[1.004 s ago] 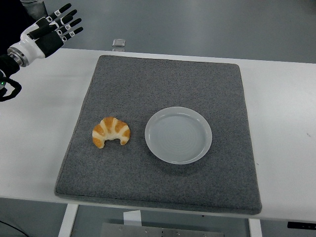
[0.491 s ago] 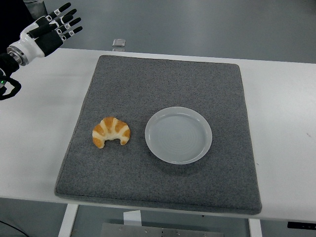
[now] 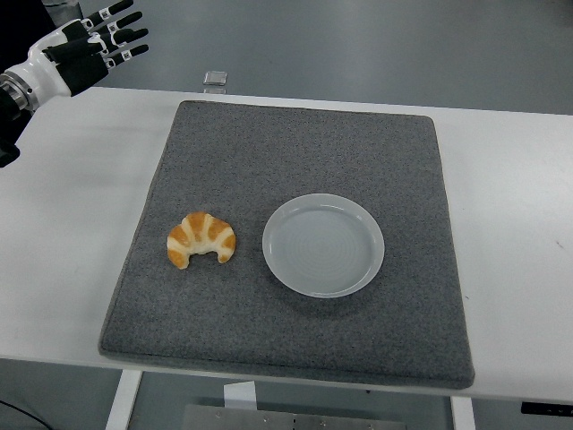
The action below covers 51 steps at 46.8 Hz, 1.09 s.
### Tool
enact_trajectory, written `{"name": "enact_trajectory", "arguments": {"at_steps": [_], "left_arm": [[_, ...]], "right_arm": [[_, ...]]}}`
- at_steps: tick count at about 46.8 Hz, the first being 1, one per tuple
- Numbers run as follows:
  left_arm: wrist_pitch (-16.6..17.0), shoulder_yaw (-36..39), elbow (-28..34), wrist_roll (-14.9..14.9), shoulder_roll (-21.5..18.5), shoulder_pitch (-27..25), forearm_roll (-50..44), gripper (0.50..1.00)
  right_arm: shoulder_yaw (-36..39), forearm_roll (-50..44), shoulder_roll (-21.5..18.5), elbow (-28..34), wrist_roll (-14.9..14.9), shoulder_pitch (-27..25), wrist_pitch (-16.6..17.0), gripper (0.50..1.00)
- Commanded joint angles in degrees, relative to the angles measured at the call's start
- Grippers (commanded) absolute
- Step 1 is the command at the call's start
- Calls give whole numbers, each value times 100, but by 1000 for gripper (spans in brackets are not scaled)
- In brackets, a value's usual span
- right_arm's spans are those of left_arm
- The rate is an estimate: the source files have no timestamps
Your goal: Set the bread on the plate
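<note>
Bread (image 3: 201,239) lying on grey mat (image 3: 295,143) just left of empty plate (image 3: 323,245), reachable. Left robot hand (image 3: 89,49) hovering far back-left over worktop (image 3: 54,215), fingers spread, holding nothing.

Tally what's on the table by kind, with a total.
Bread: 1
Plate: 1
Grey mat: 1
Small clear item at the far edge: 1
Total: 4

Grey mat (image 3: 295,161) covers white table (image 3: 81,224).
</note>
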State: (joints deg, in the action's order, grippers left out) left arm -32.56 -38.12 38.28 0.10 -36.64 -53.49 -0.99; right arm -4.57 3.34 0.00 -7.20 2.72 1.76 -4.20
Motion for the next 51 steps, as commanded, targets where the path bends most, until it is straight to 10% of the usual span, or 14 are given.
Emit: {"name": "enact_trajectory", "arguments": {"at_steps": [1, 25, 51], "left_arm": [[-5, -3, 346, 51, -264, 14, 221, 999], [-84, -38, 2113, 1071, -1732, 199, 2233, 992], [-31, 15, 3168, 1247, -2470, 515, 3965, 994]], "right_arm": [[0, 0, 0, 0, 0, 0, -2, 952], [0, 0, 0, 0, 0, 0, -2, 952], [0, 0, 0, 0, 0, 0, -2, 952]]}}
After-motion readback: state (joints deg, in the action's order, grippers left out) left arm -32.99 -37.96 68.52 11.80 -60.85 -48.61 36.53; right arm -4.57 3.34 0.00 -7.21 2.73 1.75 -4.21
